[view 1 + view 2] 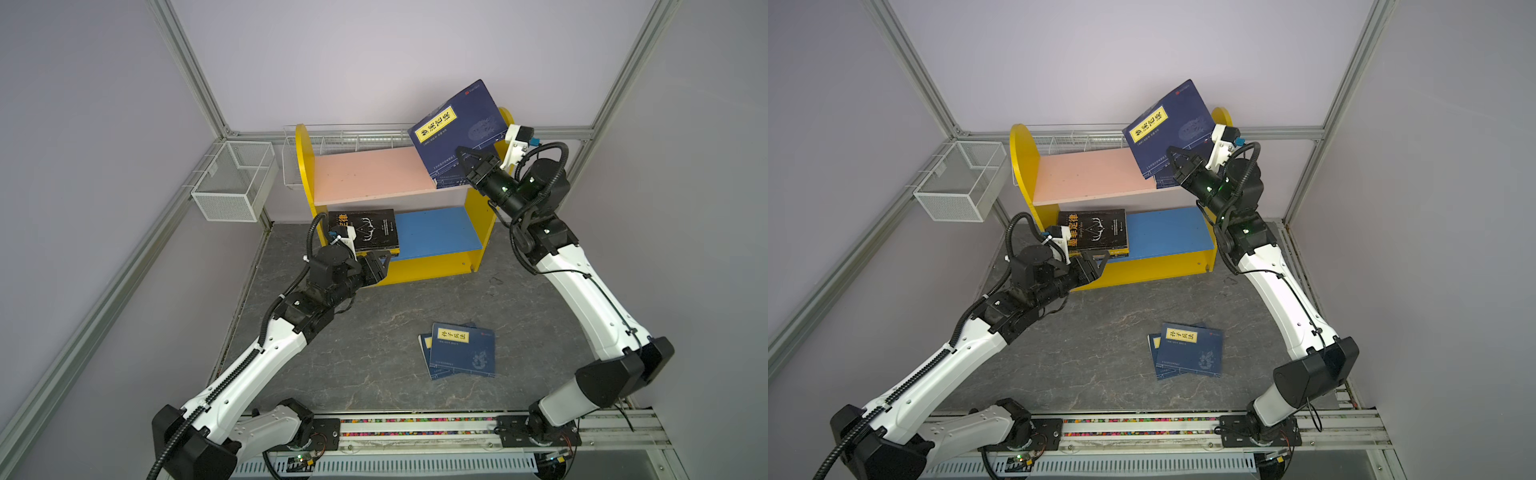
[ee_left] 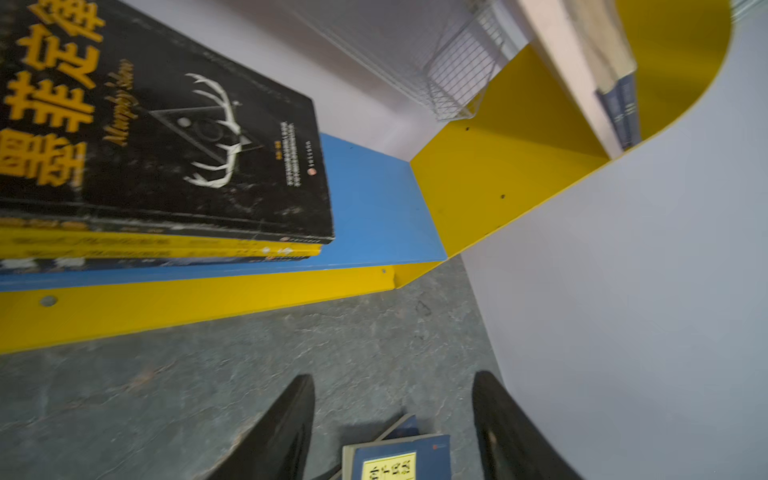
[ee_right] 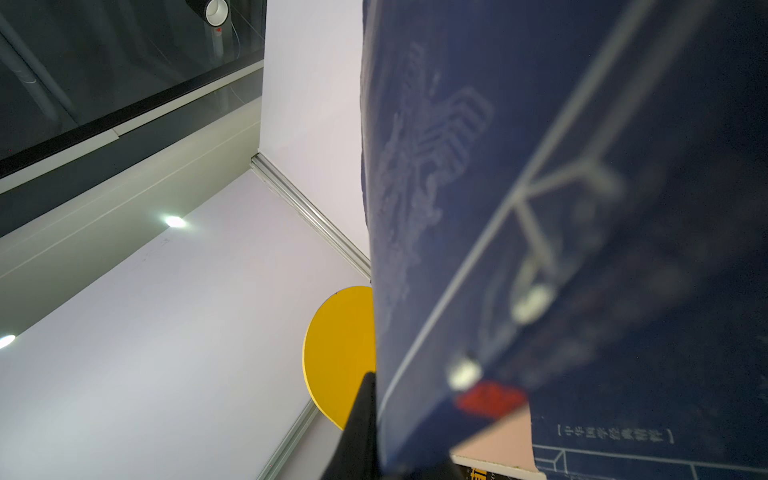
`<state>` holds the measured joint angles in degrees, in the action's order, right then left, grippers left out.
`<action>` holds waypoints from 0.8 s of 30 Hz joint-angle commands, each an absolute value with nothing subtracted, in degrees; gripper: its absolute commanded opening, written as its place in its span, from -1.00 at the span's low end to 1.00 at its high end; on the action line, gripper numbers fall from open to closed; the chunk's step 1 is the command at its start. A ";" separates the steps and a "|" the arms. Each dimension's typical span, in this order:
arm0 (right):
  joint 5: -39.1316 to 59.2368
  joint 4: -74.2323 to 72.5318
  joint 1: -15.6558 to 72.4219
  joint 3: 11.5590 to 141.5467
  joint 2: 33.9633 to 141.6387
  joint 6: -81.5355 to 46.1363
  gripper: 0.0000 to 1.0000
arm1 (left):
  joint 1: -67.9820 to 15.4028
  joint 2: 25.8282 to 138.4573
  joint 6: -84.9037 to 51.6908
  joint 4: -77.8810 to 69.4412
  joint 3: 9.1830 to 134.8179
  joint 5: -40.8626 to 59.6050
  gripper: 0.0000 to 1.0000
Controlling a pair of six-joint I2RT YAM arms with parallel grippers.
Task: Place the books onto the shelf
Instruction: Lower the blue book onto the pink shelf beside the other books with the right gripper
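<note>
- Books nearest us: two navy paperbacks [image 1: 461,351] lie overlapped on the bench [image 1: 332,353], well apart from the shelf [image 1: 305,166] and not yet put away.
- Left pincer [image 1: 384,259] hangs just in front of the blue lower board [image 1: 436,232], its jaws roughly half apart and holding nothing. Its wrist view shows both fingers [image 2: 282,428] with a clear gap between them.
- Black book [image 1: 365,228] tops a short stack at the left end of that board, close to the front edge. We judge that a careless swing of the left arm could nudge the stack off.
- Right pincer [image 1: 469,156] is clamped tight on the lower edge of a navy book [image 1: 457,120], which tilts steeply above the right end of the pink upper board [image 1: 370,174].
- Gripped by one edge only, this thin book may pivot or slip. If it is let go at this tilt, we think it could topple forward off the board or catch on the yellow side panel [image 1: 506,118] just beside it.
- Shelved navy books [image 1: 1165,180] lie flat beneath it and may get shoved.
- Wire baskets [image 1: 237,180] hang behind and to the left, and a book pushed too deep could end up against them.
</note>
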<state>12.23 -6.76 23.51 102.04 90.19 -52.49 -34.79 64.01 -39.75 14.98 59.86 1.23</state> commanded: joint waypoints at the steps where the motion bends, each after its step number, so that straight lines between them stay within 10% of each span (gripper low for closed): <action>1: 10.64 -7.08 23.51 103.54 88.91 -52.53 -0.87 | -34.80 62.26 -37.81 17.48 59.74 -3.51 0.22; 24: 9.93 -13.51 21.05 96.85 89.11 -57.08 -0.86 | -35.24 62.33 -37.97 21.46 61.17 -4.63 0.24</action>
